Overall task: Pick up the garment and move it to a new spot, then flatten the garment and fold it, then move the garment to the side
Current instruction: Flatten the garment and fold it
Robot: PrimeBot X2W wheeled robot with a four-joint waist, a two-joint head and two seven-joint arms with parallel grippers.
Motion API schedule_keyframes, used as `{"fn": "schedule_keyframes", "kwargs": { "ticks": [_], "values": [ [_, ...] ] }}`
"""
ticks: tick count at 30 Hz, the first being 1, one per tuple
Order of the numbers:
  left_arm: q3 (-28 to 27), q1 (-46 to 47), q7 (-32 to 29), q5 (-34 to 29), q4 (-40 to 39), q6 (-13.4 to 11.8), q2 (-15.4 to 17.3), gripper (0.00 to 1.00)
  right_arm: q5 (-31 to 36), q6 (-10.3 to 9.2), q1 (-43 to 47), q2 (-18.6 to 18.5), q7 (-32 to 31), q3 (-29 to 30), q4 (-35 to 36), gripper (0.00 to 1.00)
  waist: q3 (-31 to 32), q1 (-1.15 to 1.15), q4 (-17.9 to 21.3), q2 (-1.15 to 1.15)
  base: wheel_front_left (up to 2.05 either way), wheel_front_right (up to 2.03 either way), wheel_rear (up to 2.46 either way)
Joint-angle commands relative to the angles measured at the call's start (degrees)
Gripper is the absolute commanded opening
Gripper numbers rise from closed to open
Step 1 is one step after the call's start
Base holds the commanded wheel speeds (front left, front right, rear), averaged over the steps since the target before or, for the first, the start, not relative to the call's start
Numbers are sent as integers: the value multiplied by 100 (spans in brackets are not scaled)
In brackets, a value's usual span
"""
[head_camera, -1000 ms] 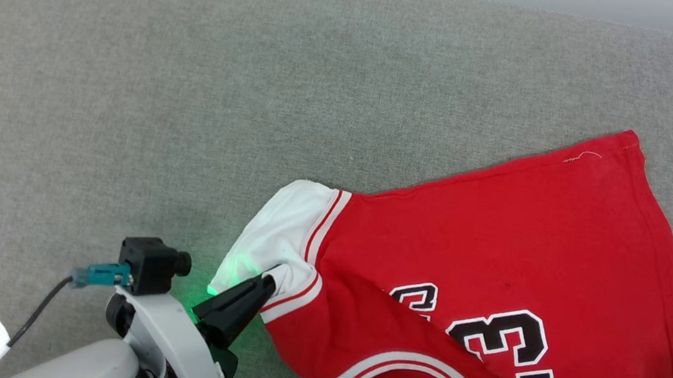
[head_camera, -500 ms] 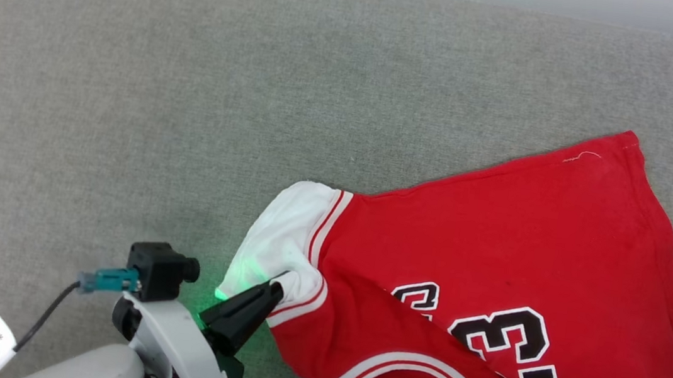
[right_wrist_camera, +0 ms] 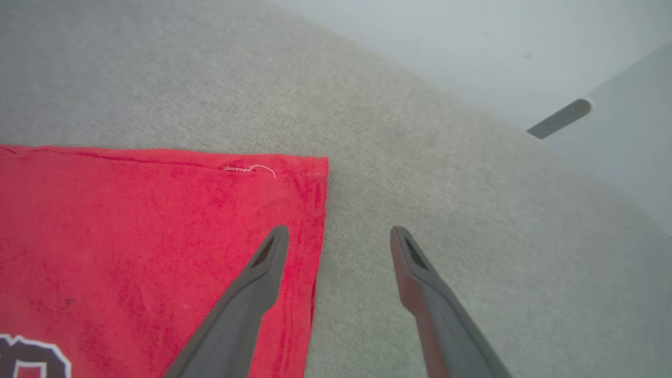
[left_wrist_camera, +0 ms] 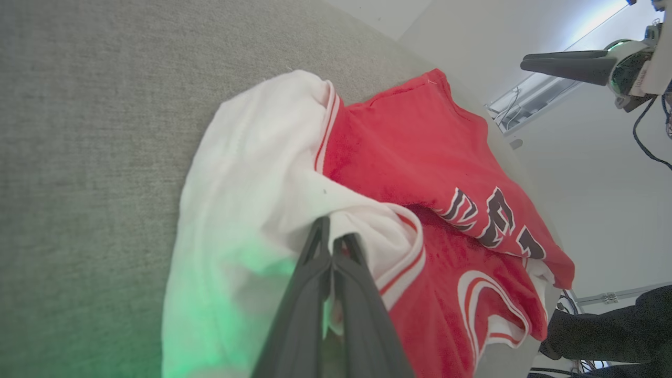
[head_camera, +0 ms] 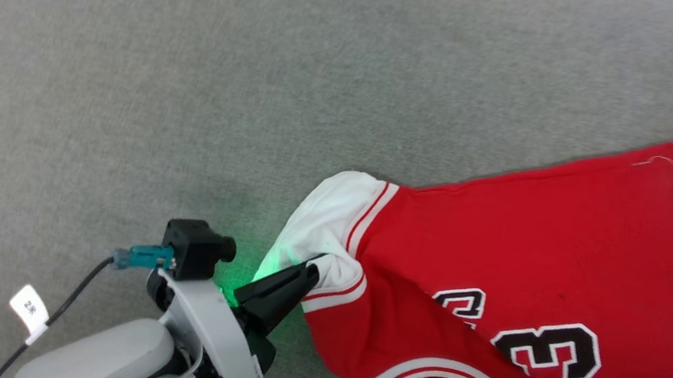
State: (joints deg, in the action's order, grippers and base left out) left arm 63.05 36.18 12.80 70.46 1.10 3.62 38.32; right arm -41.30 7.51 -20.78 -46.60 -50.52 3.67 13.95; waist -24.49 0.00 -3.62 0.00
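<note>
Your garment (head_camera: 527,236) lies on the grey worktop (head_camera: 131,96), toward its right side, front up, with the white sleeve (head_camera: 323,225) pointing left. On the front you can read a black, white-edged "3" (head_camera: 552,353). The digit beside it is partly hidden by a fold, and the letter above it looks like a "C". In the left wrist view the garment (left_wrist_camera: 409,147) shows more of that lettering, but it is too slanted to read.

Your left end effector (head_camera: 311,272) is clenched on the sleeve's striped cuff. The left wrist view shows the left end effector (left_wrist_camera: 331,236) with both fingers pressed together and white cloth bunched around them, lit green.

Your right end effector (right_wrist_camera: 340,233) is released, jaws wide. One finger is over the garment's (right_wrist_camera: 131,226) red hem corner and the other over bare worktop, and it touches neither. A loose white thread (right_wrist_camera: 252,169) curls at that hem. The small white tag (head_camera: 30,308) on the left arm's cable starts with a "2".
</note>
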Motion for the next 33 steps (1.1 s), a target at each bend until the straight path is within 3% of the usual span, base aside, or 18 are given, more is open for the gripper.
{"fn": "schedule_keyframes", "kwargs": {
  "ticks": [1, 7, 15, 16, 17, 20, 26, 33],
  "values": [
    [-3, 72, -9, -49, 15, 50, -27, 0, 69, -5, -174, 16, 37, -142, -125, 100, -244, 0, -230, 0, 0, 0, 0],
    [14, 287, -33, -131, 102, 135, -208, 0, 367, -5, -1031, -69, 85, -1089, -1208, 100, -542, 0, -512, 0, 0, 0, 0],
    [26, 358, 16, -185, 260, 203, -324, 0, 218, -5, -1304, -170, 16, -2095, -1963, 97, -651, 0, -618, 0, 0, 0, 0],
    [20, 366, 13, -195, 267, 209, -326, 0, 150, -4, -1276, -185, -35, -2226, -2019, 39, -645, 0, -613, 0, 0, 0, 0],
    [8, 373, 24, -197, 279, 216, -327, 0, 65, -4, -1271, -189, -62, -2318, -2063, 0, -633, 0, -607, 0, 0, 0, 0],
    [-47, 354, 61, -184, 291, 225, -304, 0, -95, -2, -1341, -165, 64, -2364, -2128, 0, -568, 0, -554, 0, 0, 0, 0],
    [-142, 507, 25, -71, 322, 302, -265, 0, 6, -6, -1756, -1, 940, -1806, -2446, 0, -340, 0, -440, 0, 0, 0, 0],
    [-491, 1654, -321, 10, 658, 385, -104, 0, 437, -5, -2450, 638, 1698, -1076, -3116, 0, -283, 0, -133, 0, 0, 0, 0]
  ]
}}
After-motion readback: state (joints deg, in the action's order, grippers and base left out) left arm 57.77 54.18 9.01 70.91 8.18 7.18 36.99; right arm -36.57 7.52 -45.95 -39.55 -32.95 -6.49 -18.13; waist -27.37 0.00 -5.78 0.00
